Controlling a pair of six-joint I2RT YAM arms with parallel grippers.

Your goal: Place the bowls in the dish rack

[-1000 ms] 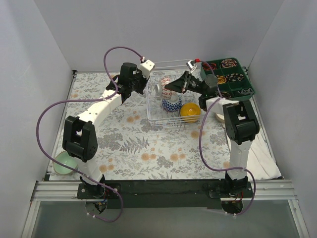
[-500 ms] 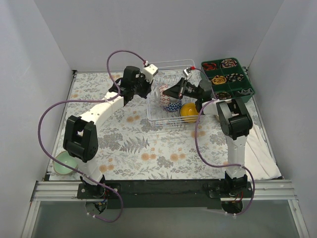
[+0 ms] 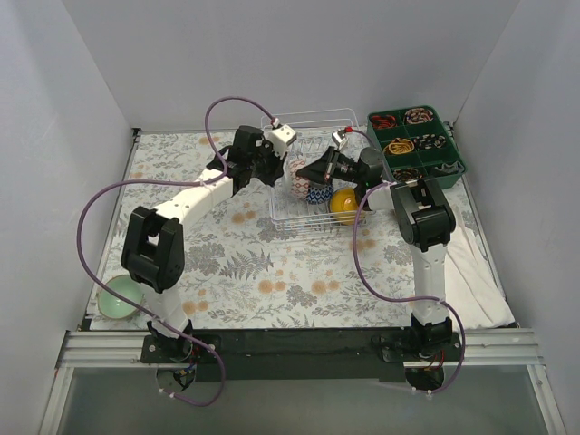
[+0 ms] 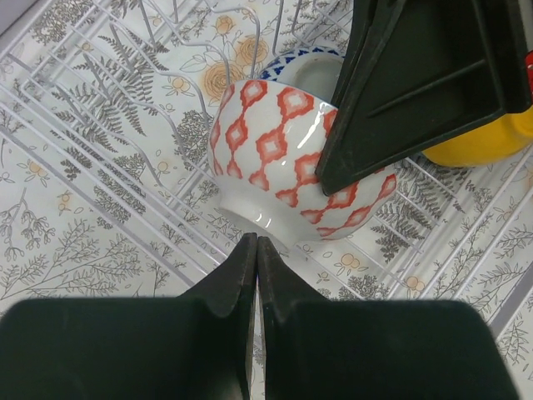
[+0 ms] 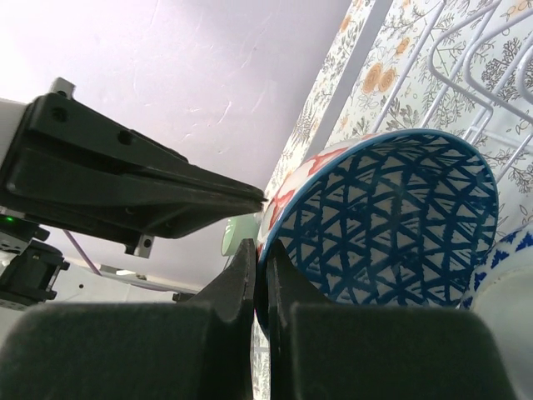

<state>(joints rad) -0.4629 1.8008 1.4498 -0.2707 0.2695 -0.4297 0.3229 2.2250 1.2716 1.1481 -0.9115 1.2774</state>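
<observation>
The red-and-white patterned bowl (image 3: 297,178) hangs tilted over the left part of the white wire dish rack (image 3: 308,112). My right gripper (image 3: 308,170) is shut on its rim; the right wrist view shows the jaws (image 5: 260,250) pinching that rim, with the bowl's blue lattice inside (image 5: 391,225). My left gripper (image 3: 282,173) is shut and empty, its tips (image 4: 256,242) at the bowl's underside (image 4: 283,158). The blue-patterned bowl (image 3: 318,193) and orange-yellow bowl (image 3: 346,205) sit in the rack. The mint bowl (image 3: 120,297) lies at the near left corner. The plain blue and cream bowls are hidden.
A dark green compartmented tray (image 3: 415,140) of small items stands right of the rack. A white cloth (image 3: 473,272) lies along the right edge. Rack prongs (image 4: 166,108) stand left of the held bowl. The right finger (image 4: 416,83) covers the bowl's right side in the left wrist view.
My left gripper has moved right to the rack's left side. My right gripper has lowered the red-and-white bowl, and the bowl still sits between the two grippers.
</observation>
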